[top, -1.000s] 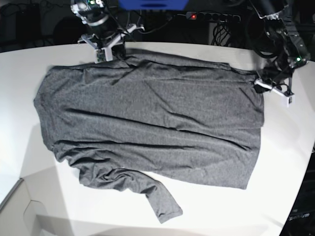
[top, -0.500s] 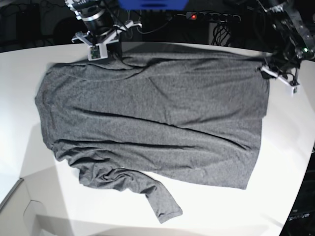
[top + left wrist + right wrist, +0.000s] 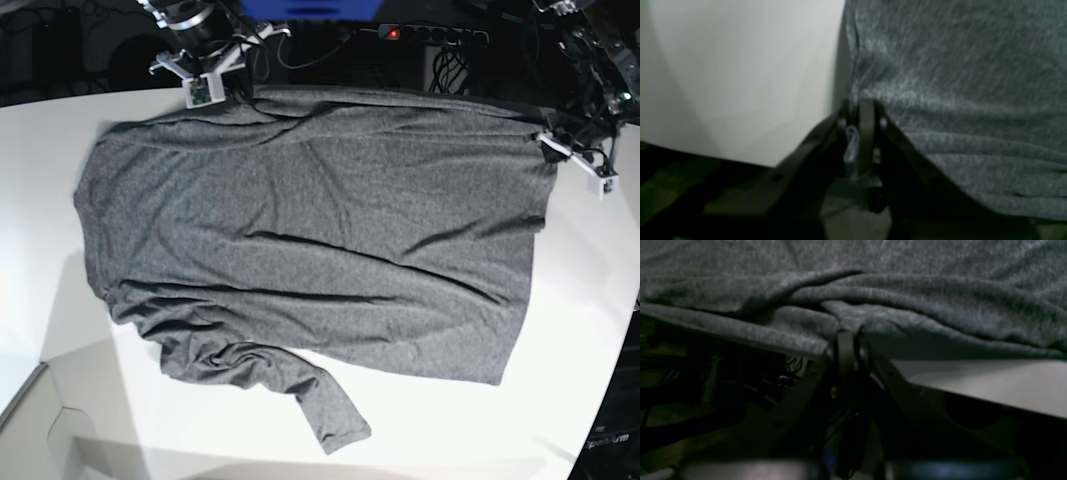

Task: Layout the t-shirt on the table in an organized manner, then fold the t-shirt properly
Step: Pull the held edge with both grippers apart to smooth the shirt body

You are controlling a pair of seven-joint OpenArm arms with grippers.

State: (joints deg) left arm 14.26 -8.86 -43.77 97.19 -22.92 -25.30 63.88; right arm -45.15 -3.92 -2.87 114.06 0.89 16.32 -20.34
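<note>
Both grippers were clamped on the far edge of the t-shirt (image 3: pixel 310 230): the left gripper (image 3: pixel 553 143) pinched the corner at the base view's right, the right gripper (image 3: pixel 222 92) pinched the edge at that view's upper left. Compared with a second before, both had drawn back toward the far rim of the table (image 3: pixel 500 430), and the shirt's upper edge had gone with them, but the folded-over band still lay creased along the top, and the cloth reached nearly to the rim. The near sleeve, bunched and pointing toward the lower middle, lay where it had been. The fabric was thin heathered charcoal jersey, softly wrinkled, with long shallow creases running across it; the tabletop was smooth, plain white, with a curved edge. The left wrist view showed the dark jaws of the left gripper (image 3: pixel 862 106) closed at the shirt's side edge with bare white table beside it. The right wrist view showed the right gripper (image 3: pixel 846 335) nipping a gathered ridge of cloth hanging just past the rim, which the base view could not resolve.
</note>
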